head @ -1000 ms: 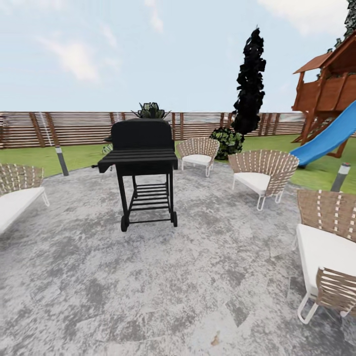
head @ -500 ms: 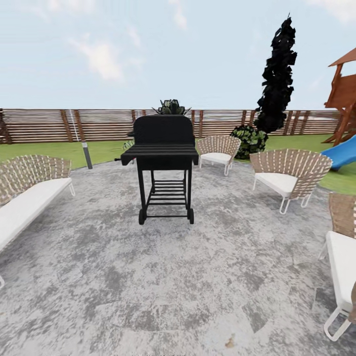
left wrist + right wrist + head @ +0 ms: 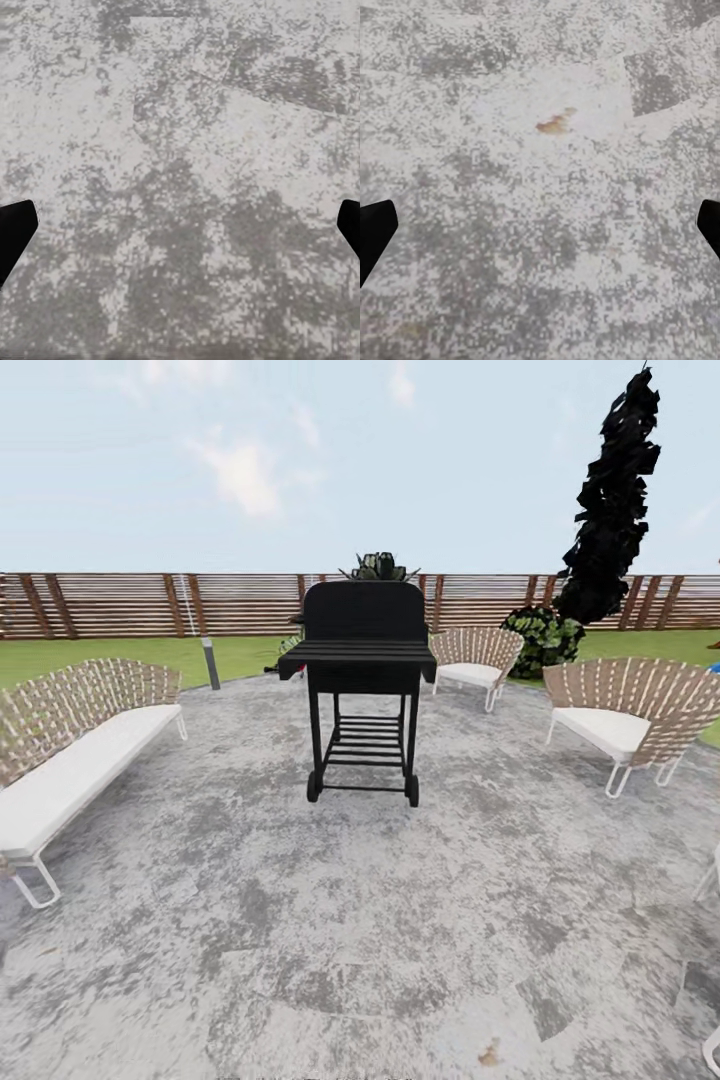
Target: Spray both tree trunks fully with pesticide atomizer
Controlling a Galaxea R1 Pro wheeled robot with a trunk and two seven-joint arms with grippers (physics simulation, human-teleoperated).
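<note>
**A:** Grey mottled paving spreads underfoot, with a slatted wooden fence and a strip of lawn behind; where is the sprayer?

**B:** I can't find it from here, nor either pale trunk; the robot looks to be on its way, so I'd keep turning slowly and scan the grass before driving off.

**A:** And the grippers?

**B:** Left gripper and right gripper both hang over bare paving, fingers spread wide, nothing between them; the right one looks down on a small brown stain.

**A:** Count the rest.

**B:** One black barbecue in the middle; one bench; two woven chairs; one lamp post; one narrow black tree, not ours.
</note>
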